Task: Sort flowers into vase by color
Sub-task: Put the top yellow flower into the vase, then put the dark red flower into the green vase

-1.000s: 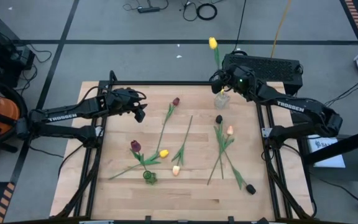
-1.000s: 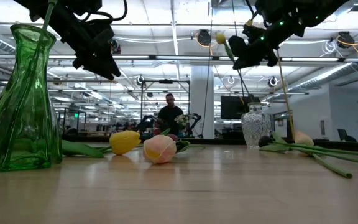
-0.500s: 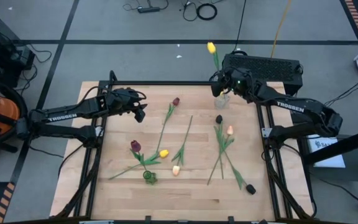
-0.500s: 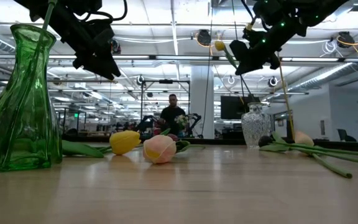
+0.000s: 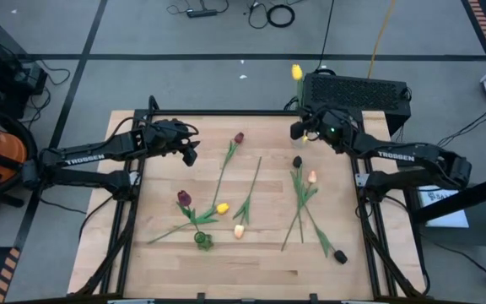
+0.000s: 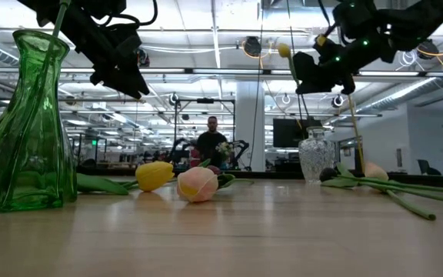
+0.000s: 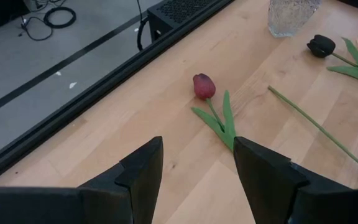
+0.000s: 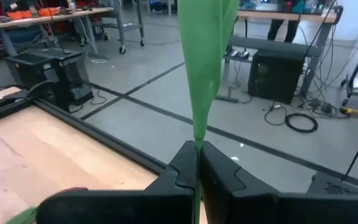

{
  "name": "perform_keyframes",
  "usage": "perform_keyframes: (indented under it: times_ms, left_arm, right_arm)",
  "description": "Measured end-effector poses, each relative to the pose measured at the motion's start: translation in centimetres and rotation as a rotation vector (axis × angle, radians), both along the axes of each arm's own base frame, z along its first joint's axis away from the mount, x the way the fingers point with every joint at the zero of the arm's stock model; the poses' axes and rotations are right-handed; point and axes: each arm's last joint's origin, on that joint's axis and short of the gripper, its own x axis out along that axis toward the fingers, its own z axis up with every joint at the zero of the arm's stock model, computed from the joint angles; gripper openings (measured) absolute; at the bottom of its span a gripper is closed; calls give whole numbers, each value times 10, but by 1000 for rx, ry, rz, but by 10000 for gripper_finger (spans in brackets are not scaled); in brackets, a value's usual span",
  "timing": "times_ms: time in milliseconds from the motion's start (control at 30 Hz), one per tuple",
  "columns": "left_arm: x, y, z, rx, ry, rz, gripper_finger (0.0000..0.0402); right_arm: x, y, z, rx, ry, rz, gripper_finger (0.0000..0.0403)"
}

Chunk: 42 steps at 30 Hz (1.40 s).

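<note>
My right gripper (image 5: 304,129) is over the table's far right corner, shut on a yellow tulip (image 5: 296,72) whose head rises above it. The clear vase (image 6: 316,157) stands just below, mostly hidden under that gripper in the high view. A green vase (image 5: 202,241) near the front holds a dark red tulip (image 5: 183,198) by its stem. Several tulips lie flat on the wood: dark red (image 5: 239,138), yellow (image 5: 222,208), peach (image 5: 239,230), black (image 5: 297,161). My left gripper (image 5: 191,152) hovers open above the far left of the table. My right gripper pinches the yellow tulip's green stem and leaf (image 8: 198,134) between its two shut fingers (image 8: 185,165), partway down the stem. The tulip is lifted clear of the table and stands nearly upright, head (image 6: 283,50) above the fingers. Whether its lower end is in the clear vase does not show.
More tulips lie at the right: a peach one (image 5: 312,176) and a black one (image 5: 341,257), stems crossing. A black box (image 5: 357,89) sits beyond the far right edge. Bare wood (image 5: 268,270) runs along the near edge. A person (image 6: 211,142) stands far behind the table.
My right gripper has moved a little toward the table's near edge with the yellow tulip, staying shut. The tulip's head has swung the same way and now stands more upright. My left arm has kept still.
</note>
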Motion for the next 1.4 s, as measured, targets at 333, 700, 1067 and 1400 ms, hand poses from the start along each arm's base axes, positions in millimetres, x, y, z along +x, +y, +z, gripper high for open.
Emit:
perform_keyframes:
  times_ms: [333,700,1067,1400]
  left_arm:
    - [0,0,0,0,0,0,203]
    - [0,0,0,0,-1,-1,203]
    - [0,0,0,0,-1,0,203]
    - [0,0,0,0,-1,0,203]
  right_arm:
    - [-23,13,-33,-40,-58,-12,0]
    - [-31,17,-52,-10,-92,-23,15]
    - [-31,17,-51,-20,-106,-23,59]
    - [-33,18,-45,-55,-103,-16,136]
